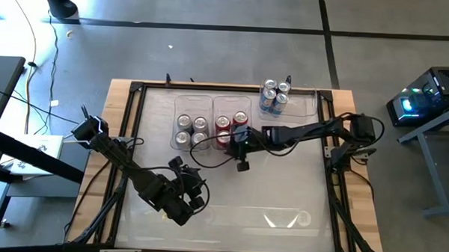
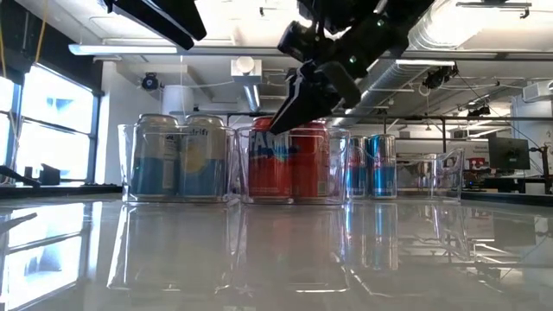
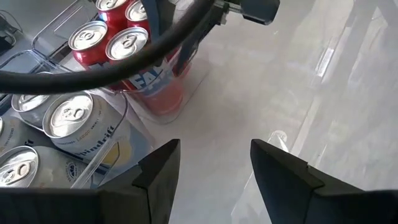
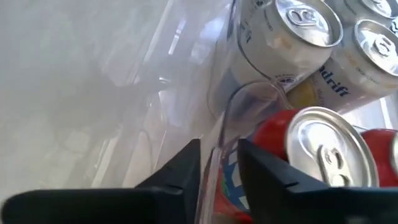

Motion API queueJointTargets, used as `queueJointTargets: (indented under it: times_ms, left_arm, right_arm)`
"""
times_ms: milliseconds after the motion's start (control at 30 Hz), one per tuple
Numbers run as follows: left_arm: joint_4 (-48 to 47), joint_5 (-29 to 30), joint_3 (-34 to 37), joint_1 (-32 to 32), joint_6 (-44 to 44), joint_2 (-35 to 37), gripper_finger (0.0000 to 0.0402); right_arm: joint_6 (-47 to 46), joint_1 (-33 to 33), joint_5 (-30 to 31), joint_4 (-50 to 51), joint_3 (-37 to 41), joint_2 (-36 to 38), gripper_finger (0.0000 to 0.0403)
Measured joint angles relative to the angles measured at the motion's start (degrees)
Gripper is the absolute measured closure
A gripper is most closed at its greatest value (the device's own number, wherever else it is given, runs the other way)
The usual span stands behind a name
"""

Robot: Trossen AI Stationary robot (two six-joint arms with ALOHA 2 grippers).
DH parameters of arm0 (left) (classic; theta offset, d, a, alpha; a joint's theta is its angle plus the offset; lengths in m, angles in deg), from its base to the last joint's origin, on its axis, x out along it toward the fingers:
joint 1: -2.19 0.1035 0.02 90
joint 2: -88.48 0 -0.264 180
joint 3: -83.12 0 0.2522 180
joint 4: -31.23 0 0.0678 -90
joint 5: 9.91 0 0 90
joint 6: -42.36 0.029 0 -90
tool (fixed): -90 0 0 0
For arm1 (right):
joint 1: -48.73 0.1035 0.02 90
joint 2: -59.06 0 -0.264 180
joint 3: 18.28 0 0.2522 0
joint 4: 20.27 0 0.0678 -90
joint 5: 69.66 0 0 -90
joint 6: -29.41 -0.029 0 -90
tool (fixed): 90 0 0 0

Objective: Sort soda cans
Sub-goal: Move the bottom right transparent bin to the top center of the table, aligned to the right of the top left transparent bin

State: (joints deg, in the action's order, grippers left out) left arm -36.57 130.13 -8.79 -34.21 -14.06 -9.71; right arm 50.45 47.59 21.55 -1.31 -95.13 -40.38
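Red soda can (image 4: 292, 155) beside slightly parted right fingers (image 4: 219, 163) astride clear bin wall (image 4: 249, 99).

4 cans (image 1: 191, 131) in left bin (image 1: 176, 109), 4 (image 1: 231, 128) in middle bin (image 1: 227, 104)

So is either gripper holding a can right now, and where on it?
No. The right gripper straddles the clear bin wall beside a red can, gripping nothing. The left gripper is open over bare table.

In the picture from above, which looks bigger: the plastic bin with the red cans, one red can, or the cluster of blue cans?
1. The middle bin, largest.
2. The blue can cluster, four cans together.
3. One red can, smallest.
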Motion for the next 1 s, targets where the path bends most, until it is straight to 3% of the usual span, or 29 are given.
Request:
queueJointTargets:
  times_ms: [233,667,867,1000]
  left_arm:
    - [0.25,-0.63,0.0,0.0,0.02,0.0,0.0211]
    - [0.39,-0.4,0.0,0.0,-0.31,0.0,0.0211]
    - [0.36,0.3,0.0,-0.09,-0.33,0.0,0.0211]
    - [0.33,1.8,0.0,-0.52,-0.53,0.0,0.0211]
  right_arm:
    - [-3.3,0.22,-0.33,3.01,0.0,1.4,0.0239]
    - [-10.95,0.42,1.92,23.29,0.02,13.87,0.0234]
    - [-16.12,0.01,13.48,35.59,0.83,19.26,0.0269]
    - [-20.36,-1.82,14.77,31.22,9.61,23.14,0.0315]
